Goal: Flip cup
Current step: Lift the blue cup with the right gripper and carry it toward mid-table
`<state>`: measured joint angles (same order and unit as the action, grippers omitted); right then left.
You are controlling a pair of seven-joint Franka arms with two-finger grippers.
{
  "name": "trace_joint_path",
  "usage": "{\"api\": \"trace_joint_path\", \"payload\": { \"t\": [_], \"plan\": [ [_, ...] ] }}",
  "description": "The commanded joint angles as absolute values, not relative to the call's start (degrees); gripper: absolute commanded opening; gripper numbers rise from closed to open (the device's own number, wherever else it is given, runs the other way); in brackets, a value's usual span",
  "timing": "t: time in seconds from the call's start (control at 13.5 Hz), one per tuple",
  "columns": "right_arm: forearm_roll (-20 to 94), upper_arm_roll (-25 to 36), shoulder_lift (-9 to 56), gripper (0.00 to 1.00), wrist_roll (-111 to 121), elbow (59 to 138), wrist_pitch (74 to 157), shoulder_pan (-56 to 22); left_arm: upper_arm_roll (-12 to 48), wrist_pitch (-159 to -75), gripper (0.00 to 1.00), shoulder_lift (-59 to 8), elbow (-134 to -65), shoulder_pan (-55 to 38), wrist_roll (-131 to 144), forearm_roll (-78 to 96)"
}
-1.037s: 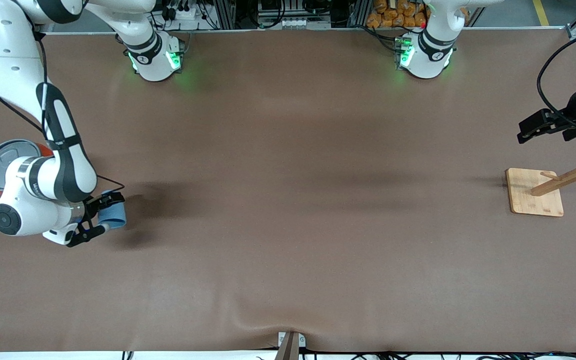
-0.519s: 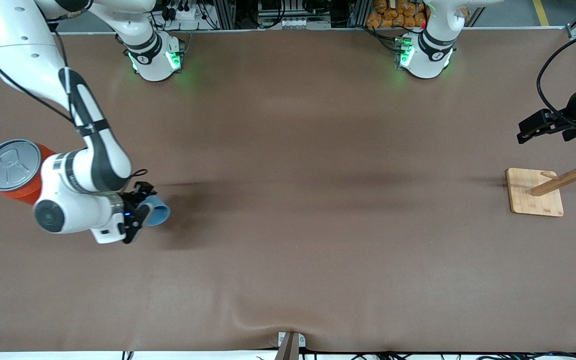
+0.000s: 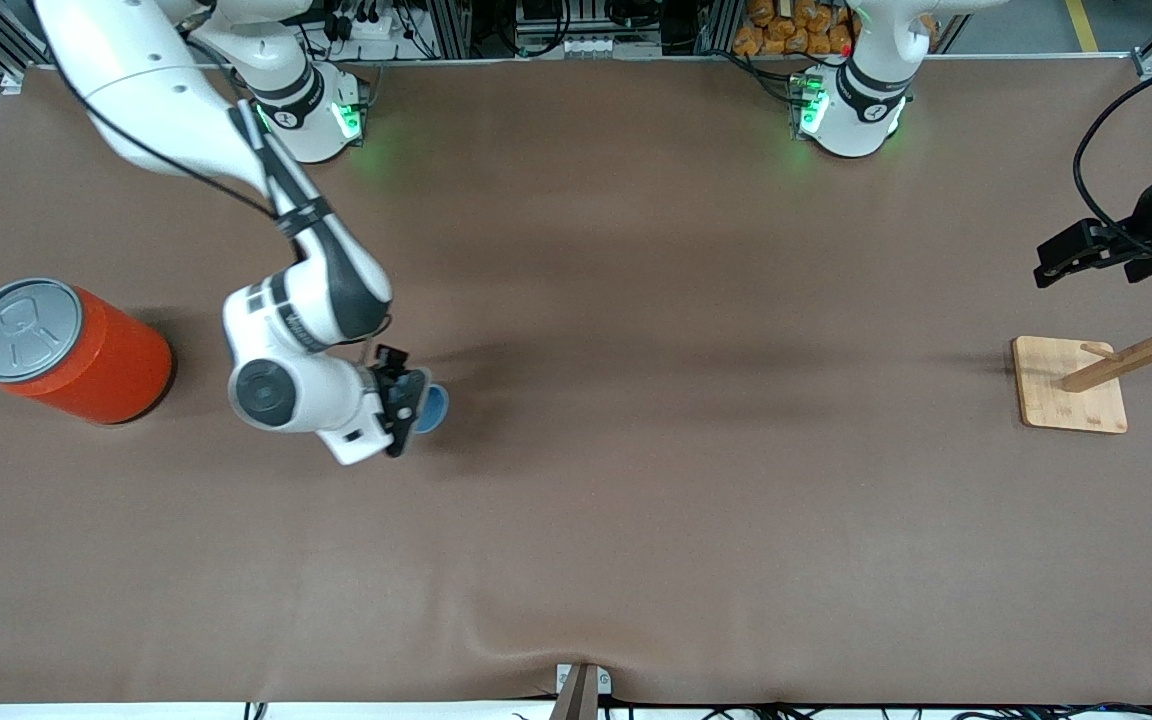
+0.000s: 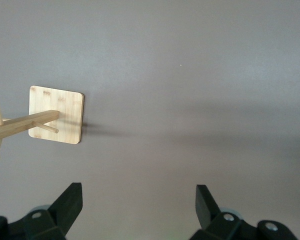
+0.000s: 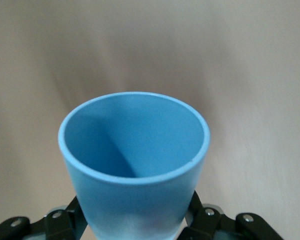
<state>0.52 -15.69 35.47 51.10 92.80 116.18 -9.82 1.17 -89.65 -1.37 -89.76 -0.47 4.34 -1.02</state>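
Note:
My right gripper [image 3: 414, 402] is shut on the small light-blue cup [image 3: 431, 408] and holds it on its side above the brown table, its open mouth turned toward the left arm's end. In the right wrist view the cup [image 5: 135, 165] fills the middle, its empty inside showing, with a black finger on each side of its lower body. My left gripper [image 3: 1071, 255] waits open and empty in the air at the left arm's end of the table, over bare table next to the wooden stand. In the left wrist view its fingertips [image 4: 70, 200] stand wide apart.
A big orange can [image 3: 71, 352] with a grey pull-tab lid stands at the right arm's end. A wooden stand with pegs on a square base [image 3: 1071, 385] is at the left arm's end; it also shows in the left wrist view [image 4: 57, 114]. The table cover bulges at its edge nearest the front camera [image 3: 536, 650].
My right arm has carried the cup away from the orange can toward the table's middle, turning the cup's mouth more toward the left arm's end. The left arm has not moved.

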Motion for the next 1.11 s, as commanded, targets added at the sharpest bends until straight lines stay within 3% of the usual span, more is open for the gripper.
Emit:
{"api": "trace_joint_path", "payload": {
  "t": [0.0,0.22,0.52,0.59,0.67,1.04],
  "plan": [
    [-3.24,-15.21,36.38,0.29,52.3,92.81,120.14,-14.57,1.49,-89.21,1.0,-1.76,-88.94,-0.09,3.78,-1.23],
    [-11.04,-15.12,38.75,0.33,52.03,92.9,124.79,-18.53,1.49,-89.21,1.0,-1.76,-88.86,-0.09,3.78,-1.23],
    [-12.92,-14.68,39.99,0.4,51.68,92.99,126.65,-20.3,1.41,-89.12,1.0,-1.67,-88.86,0.17,3.6,-1.14],
    [-13.96,-14.68,40.34,0.61,51.68,93.08,127.26,-20.91,1.41,-89.12,1.0,-1.76,-88.68,-0.17,3.69,-1.23],
    [-15.02,-14.68,40.43,1.0,51.68,93.08,127.79,-21.7,1.41,-89.12,1.0,-1.84,-88.94,-0.18,3.6,-1.23],
    [-15.64,-14.68,39.82,1.0,52.47,93.34,127.01,-20.92,1.41,-88.95,1.0,-2.11,-89.03,0.09,3.52,-1.23]
  ]
}}
